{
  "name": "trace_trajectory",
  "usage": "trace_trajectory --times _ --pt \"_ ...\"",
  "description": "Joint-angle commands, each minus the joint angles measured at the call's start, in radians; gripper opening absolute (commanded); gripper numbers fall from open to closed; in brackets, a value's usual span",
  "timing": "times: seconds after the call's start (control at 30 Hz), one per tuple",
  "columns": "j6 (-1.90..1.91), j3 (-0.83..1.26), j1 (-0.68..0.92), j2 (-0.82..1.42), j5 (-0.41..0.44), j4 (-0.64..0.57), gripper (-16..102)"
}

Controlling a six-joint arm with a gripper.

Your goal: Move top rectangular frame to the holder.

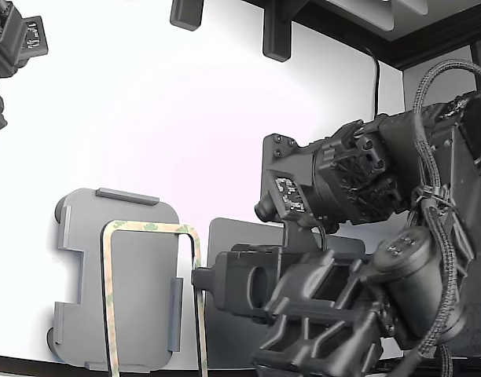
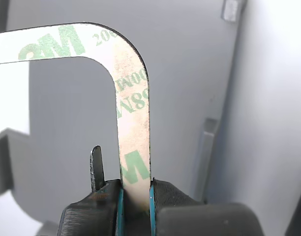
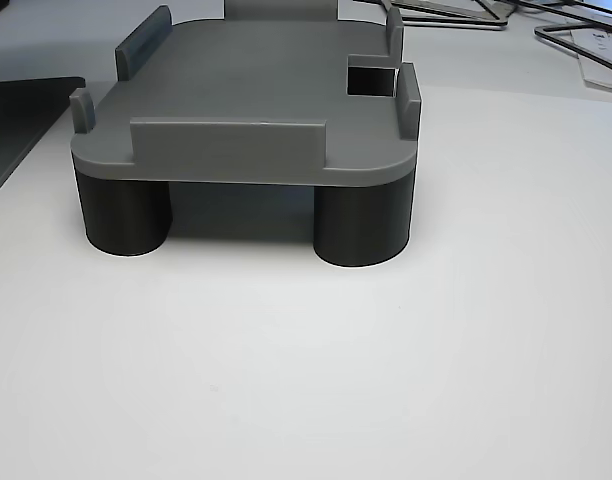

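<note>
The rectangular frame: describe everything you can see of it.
The rectangular frame is a thin, flat beige strip with rounded corners, an open centre and green printed lettering, like paper-backed adhesive. The gripper is shut on one long side, pinching it between its pads. In the exterior view it hangs over the grey holder; whether they touch cannot be told. Its lower end is cut off.

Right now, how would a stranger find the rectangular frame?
Look over the light grey holder on the white table. The thin beige frame with green printing hangs there, pinched by the gripper. Unlike the solid dark mat beside, its centre is open.
</note>
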Motion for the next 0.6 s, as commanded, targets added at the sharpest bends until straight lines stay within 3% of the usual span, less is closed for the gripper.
trace_trajectory --times 0.0,0.57 --pt "0.041 -0.037 -0.029 -0.02 -0.054 0.009 -11" --pt "-0.08 0.002 -0.152 -0.064 -0.138 0.009 -11"
